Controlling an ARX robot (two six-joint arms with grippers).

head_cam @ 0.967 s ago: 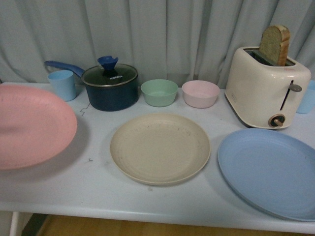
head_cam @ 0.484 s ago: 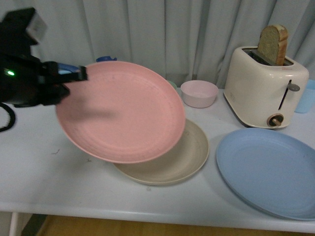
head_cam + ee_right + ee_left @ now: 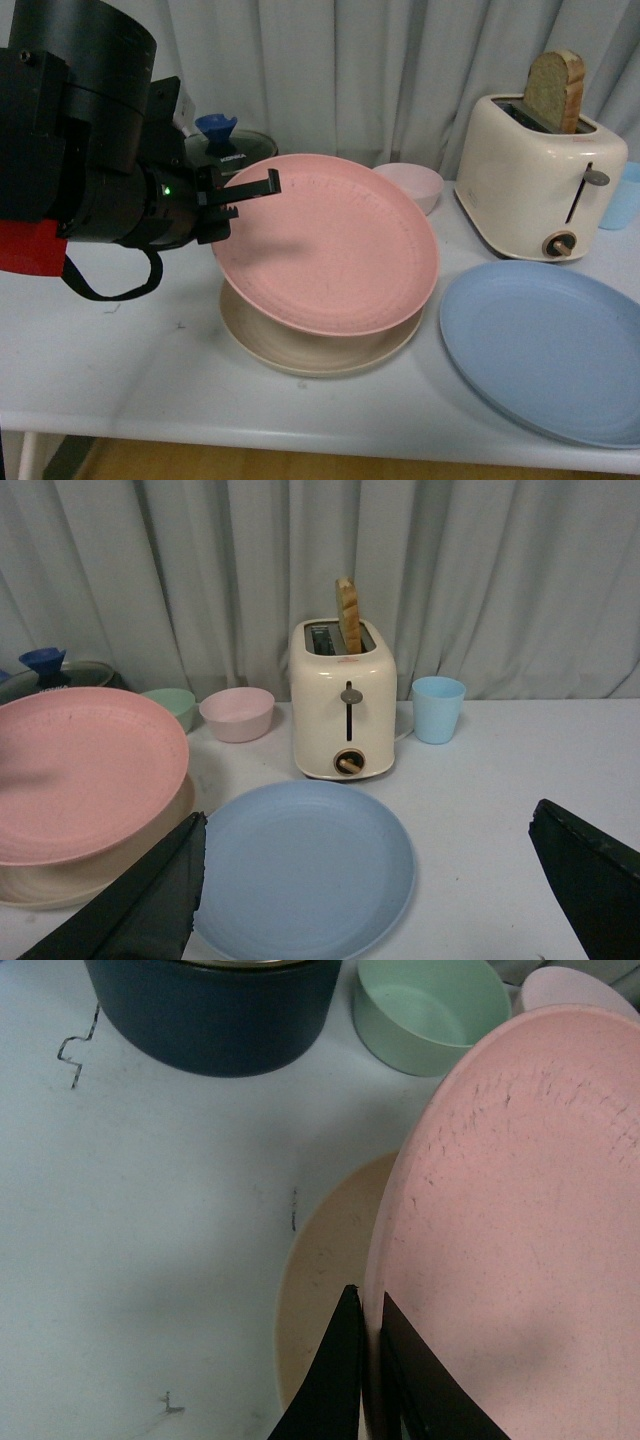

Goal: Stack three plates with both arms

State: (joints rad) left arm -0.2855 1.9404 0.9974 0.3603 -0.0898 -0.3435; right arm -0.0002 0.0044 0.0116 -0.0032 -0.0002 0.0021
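— What is near the fingers of the left gripper (image 3: 367, 1295)?
— Beyond them stand a dark blue saucepan (image 3: 210, 1015) and a green bowl (image 3: 432, 1012). The fingers pinch the rim of the pink plate (image 3: 330, 245), which hangs tilted over the beige plate (image 3: 300, 348) beneath the fingertips.
— And rightward?
— The tilted plate half hides a pink bowl (image 3: 420, 183). Next comes a toaster (image 3: 535, 180) holding a bread slice (image 3: 558, 90). The blue plate (image 3: 545, 345) lies flat before the right gripper (image 3: 368, 818), whose fingers are spread wide and hold nothing.
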